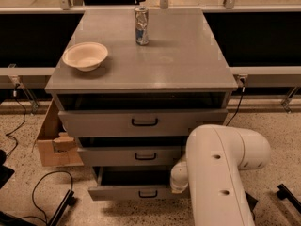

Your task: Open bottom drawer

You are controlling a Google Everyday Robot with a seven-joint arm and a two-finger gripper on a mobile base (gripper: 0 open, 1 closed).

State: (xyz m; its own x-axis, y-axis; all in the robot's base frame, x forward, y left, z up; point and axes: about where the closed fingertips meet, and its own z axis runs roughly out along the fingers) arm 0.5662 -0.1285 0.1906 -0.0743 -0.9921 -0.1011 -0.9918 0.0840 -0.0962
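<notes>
From my console, the bottom drawer point(136, 192) sat lowest in the grey cabinet point(178, 65), its front standing a little proud of the carcass with a dark gap showing above it, so I judged it partly open already. Its long axis ran left to right across my view, and the small black loop handle point(147, 193) lay along that same line near the middle of the front. The robot's white arm point(221, 173) filled the lower right and covered the right end of that front. The gripper itself was hidden somewhere behind that housing, low down at the drawer's right side, so I could not tell whether it was open, closed or holding anything. The handle lay just left of the arm's rounded joint point(179, 175) (so any pull, I reckoned, had to come straight toward the camera, square to the front). On the top stood a can point(141, 25) with a blue and silver label, but I could read no brand or lettering on it, nor on the pale bowl point(85, 55).
</notes>
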